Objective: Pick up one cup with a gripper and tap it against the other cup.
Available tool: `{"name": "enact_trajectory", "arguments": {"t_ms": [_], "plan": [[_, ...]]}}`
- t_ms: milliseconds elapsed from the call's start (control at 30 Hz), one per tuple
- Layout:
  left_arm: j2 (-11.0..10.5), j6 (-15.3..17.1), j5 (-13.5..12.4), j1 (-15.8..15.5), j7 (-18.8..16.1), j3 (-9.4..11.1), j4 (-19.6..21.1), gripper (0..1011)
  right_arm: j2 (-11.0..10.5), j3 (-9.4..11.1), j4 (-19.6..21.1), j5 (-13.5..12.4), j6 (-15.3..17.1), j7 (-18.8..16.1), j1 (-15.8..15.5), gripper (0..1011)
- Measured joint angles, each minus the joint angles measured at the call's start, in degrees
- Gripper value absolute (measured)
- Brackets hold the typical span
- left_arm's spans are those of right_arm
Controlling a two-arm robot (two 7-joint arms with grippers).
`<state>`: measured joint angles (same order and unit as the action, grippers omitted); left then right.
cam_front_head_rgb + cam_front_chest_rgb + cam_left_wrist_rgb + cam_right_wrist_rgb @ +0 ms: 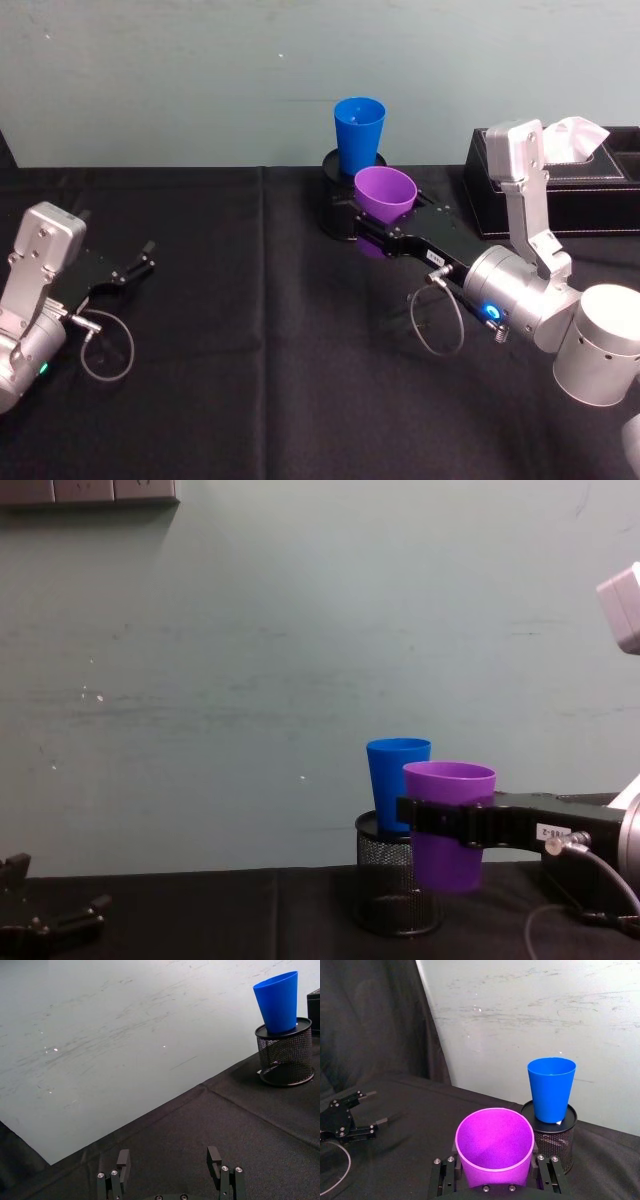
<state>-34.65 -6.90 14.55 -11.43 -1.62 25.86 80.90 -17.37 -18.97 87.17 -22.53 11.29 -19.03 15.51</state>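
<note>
Nearest, at the right, the silver-grey right arm (pixel 520 300) reaches forward over the black cloth (pixel 250 330), while the left gripper (pixel 135 265) lies low at the far left with its fingers apart, holding nothing. The right gripper (pixel 372 225) is clamped on the upper part of the purple cup (pixel 386 192), which it holds upright above the cloth, rim up. Just behind it the blue cup (pixel 359 130) stands upright on top of the black mesh pen holder (pixel 385 890), close to the wall; whether the two cups touch I cannot tell.
</note>
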Motion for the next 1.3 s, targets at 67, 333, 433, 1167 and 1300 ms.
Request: {"name": "enact_trajectory", "arguments": {"t_ms": [67,333,433,1167,1300], "plan": [[0.0,0.0,0.0,0.0,0.0,0.0,0.0,1000,0.0,0.0,0.0,0.0,0.0,0.0,0.0,731],[0.0,0.0,0.0,0.0,0.0,0.0,0.0,1000,0.0,0.0,0.0,0.0,0.0,0.0,0.0,731],[0.0,0.0,0.0,0.0,0.0,0.0,0.0,1000,0.0,0.0,0.0,0.0,0.0,0.0,0.0,731],[0.0,0.0,0.0,0.0,0.0,0.0,0.0,1000,0.0,0.0,0.0,0.0,0.0,0.0,0.0,731],[0.0,0.0,0.0,0.0,0.0,0.0,0.0,1000,0.0,0.0,0.0,0.0,0.0,0.0,0.0,731]]}}
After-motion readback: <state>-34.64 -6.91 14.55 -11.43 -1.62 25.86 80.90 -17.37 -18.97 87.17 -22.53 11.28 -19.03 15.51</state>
